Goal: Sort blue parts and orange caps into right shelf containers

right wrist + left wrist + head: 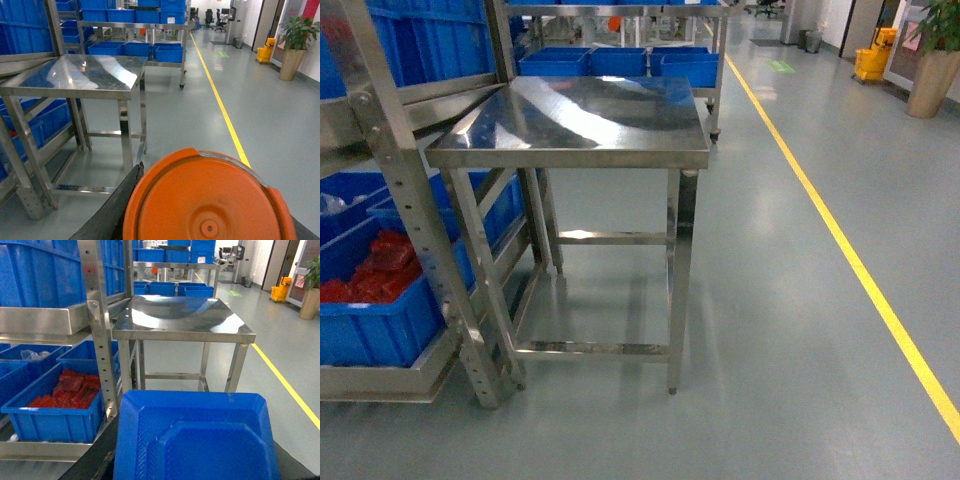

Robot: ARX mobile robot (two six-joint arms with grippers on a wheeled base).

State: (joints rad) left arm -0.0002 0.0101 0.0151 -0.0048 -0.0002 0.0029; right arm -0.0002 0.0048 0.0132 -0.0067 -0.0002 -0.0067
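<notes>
1. Steel table (590,115) stands in the middle of the head view, its polished top bare, with the shelf (395,170) touching its left side.
2. The shelf's low tier carries the containers (375,320); the nearest one holds red pieces (375,275).
3. More blue crates (620,62) sit on a wheeled steel rack behind the table.
4. The left wrist view is filled along its bottom by a blue part (195,437), a moulded tray-like piece close under the camera; the left gripper's fingers are hidden, so I cannot tell whether it is clamped.
5. The right wrist view shows an orange cap (207,200), round with a small centre boss, close under the lens; the right gripper's state cannot be told either.
6. A yellow line (840,235) runs along the grey floor to the right of the table.
7. Neither arm appears in the head view.
</notes>
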